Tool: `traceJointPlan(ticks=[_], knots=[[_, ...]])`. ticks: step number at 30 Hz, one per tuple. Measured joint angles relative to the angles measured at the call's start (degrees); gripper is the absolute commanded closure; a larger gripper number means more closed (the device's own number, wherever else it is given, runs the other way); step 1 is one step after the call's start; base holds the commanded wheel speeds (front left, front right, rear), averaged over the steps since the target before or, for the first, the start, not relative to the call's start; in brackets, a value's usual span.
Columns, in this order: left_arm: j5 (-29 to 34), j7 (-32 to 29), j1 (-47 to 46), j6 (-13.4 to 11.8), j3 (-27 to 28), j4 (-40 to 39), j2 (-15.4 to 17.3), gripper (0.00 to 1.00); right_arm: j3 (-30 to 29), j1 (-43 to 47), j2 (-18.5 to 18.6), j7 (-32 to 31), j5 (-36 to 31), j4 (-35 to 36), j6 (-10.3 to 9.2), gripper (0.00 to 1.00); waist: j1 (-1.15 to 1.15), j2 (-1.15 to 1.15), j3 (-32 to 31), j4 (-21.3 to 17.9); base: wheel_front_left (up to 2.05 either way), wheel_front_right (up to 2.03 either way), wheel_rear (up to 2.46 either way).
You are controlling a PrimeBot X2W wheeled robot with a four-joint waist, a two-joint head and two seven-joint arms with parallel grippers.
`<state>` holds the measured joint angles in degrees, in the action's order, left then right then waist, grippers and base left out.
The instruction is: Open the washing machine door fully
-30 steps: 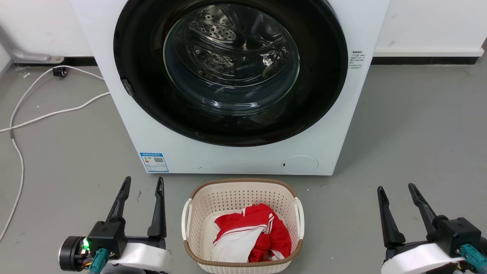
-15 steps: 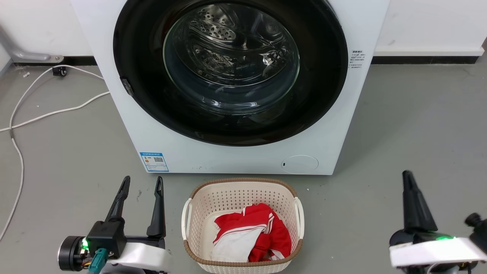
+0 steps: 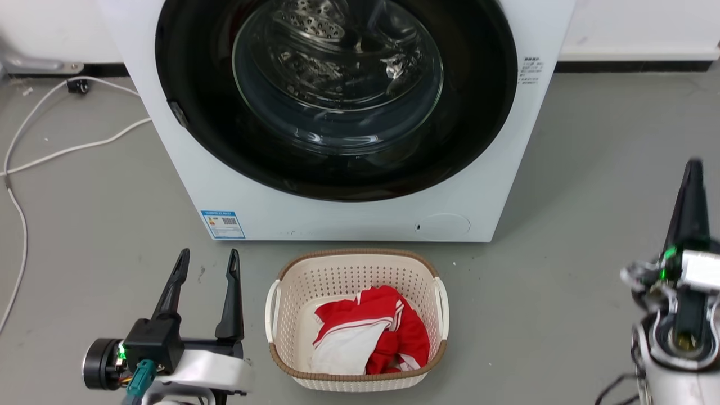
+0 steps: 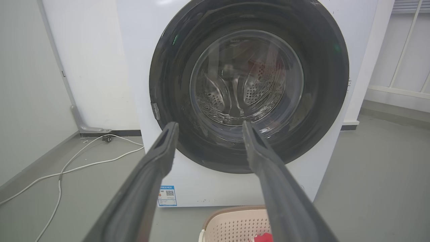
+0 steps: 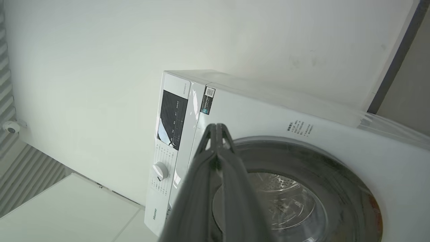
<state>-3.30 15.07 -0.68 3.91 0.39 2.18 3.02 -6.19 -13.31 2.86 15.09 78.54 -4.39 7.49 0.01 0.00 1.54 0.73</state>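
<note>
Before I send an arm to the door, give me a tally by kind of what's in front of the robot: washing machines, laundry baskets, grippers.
Washing machine: 1
Laundry basket: 1
Grippers: 2, the left gripper and the right gripper
Total: 4

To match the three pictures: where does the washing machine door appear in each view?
Head view: the washing machine door is at top centre, cut by the top edge.
Left wrist view: door at centre, reaching the top edge.
Right wrist view: door at lower right, partly shown.
Shared landmark: the steel drum behind its glass.
</note>
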Motion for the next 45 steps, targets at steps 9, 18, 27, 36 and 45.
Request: traceJointPlan(ticks=[9,18,27,36,45], knots=[[-0.3,0.0,-2.9,0.6,0.6,-1.2,0.0,0.00,-2.9,-17.4,3.0,-4.4,2.3,-13.1,0.00,1.00,0.00,0.00,4.2,0.2,0.00,0.00,0.00],[-0.9,0.0,-6.3,1.2,1.1,-2.7,-0.1,0.00,-3.0,-38.4,8.9,-13.9,2.0,-32.7,0.00,1.00,0.01,0.00,9.6,1.0,0.00,0.00,0.00],[-0.8,0.0,-10.0,2.0,0.6,-4.1,-0.1,0.00,1.5,-55.4,10.8,-24.9,-2.6,-48.6,0.00,1.00,0.00,0.00,15.3,1.9,0.00,0.00,0.00],[-0.7,0.0,-12.5,2.7,0.1,-5.0,-0.1,0.00,5.7,-65.7,10.7,-33.7,-7.1,-58.5,0.00,1.00,0.00,0.00,20.0,2.3,0.00,0.00,0.00],[-0.4,0.0,-14.3,3.0,0.3,-5.6,-0.1,0.00,7.5,-71.1,9.7,-36.2,-9.7,-62.9,0.00,1.00,0.00,0.00,23.5,2.3,0.00,0.00,0.00]])
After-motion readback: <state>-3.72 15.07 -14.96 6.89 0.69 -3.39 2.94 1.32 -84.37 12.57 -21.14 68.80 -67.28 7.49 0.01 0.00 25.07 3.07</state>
